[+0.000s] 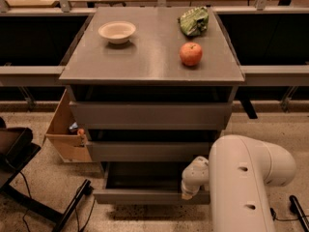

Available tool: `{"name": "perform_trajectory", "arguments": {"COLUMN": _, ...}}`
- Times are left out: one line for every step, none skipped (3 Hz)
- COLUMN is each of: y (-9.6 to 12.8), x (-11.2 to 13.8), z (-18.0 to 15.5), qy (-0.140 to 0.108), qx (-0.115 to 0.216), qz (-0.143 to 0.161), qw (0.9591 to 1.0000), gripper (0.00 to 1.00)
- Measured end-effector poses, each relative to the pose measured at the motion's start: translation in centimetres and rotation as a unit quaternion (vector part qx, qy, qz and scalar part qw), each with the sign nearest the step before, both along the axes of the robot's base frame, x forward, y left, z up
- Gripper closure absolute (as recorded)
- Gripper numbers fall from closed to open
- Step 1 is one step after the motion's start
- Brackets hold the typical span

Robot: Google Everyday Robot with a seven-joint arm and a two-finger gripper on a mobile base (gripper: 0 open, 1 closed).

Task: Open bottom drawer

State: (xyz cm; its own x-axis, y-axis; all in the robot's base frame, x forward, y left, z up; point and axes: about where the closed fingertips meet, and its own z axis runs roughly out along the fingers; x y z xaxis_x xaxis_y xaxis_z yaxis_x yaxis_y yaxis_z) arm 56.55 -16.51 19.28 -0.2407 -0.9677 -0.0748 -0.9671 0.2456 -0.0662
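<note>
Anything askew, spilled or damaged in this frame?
Nothing stands out. The bottom drawer is pulled partly out and looks level, with the gripper at its front edge, right of centre. The bowl, apple and green bag sit on the cabinet top, nothing spilled.

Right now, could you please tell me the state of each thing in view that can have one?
bottom drawer: pulled partly out, nothing visible inside.
middle drawer: appears shut.
top drawer: appears shut.
bowl: upright, looks empty.
apple: whole, resting on the cabinet top.
green bag: crumpled, lying flat.
cardboard box: open at the top.
gripper: at the bottom drawer's front edge, right end.
</note>
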Motion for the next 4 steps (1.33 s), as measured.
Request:
{"name": "perform_trajectory", "arguments": {"y": -0.4, "x": -1.2, "z": 0.2, "qy": 0.011, "qx": 0.002, "qz": -0.022, "qw": 0.9997, "gripper": 1.00}}
{"name": "perform_trajectory", "arguments": {"y": -0.9, "x": -4.2, "z": -0.4, "qy": 0.040, "qx": 0.008, "qz": -0.055, "qw": 0.9977, "gripper": 1.00}}
{"name": "perform_trajectory", "arguments": {"y": -0.9, "x": -4.2, "z": -0.3, "qy": 0.040, "qx": 0.008, "qz": -0.055, "qw": 0.9976, "gripper": 1.00}}
{"name": "perform_trajectory", "arguments": {"y": -0.9, "x": -4.2, "z": -0.3, "qy": 0.040, "qx": 0.008, "qz": -0.055, "qw": 0.9976, "gripper": 0.82}}
